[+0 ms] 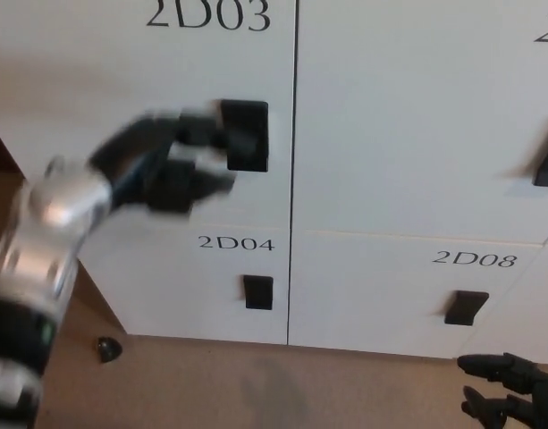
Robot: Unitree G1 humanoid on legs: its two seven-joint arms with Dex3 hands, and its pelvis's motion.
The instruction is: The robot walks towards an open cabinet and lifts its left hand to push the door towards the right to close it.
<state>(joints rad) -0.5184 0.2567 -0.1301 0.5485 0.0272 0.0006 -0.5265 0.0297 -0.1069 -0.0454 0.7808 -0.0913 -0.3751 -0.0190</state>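
Observation:
The white cabinet door marked 2D03 (139, 89) fills the upper left, with a black handle (248, 134) near its right edge. That edge lies along the dark seam beside the neighbouring door. My left hand (171, 165) is blurred with motion in front of the door, just left of the handle, fingers spread and holding nothing. Its silver forearm (41, 259) comes up from the lower left. My right hand (510, 389) hangs low at the bottom right corner, fingers apart, empty.
Below are doors 2D04 (193, 295) and 2D08 (390, 304), each with a small black handle. More white doors (417, 107) stand to the right. A small black object (108, 349) lies on the tan floor (274, 393) by the cabinet base.

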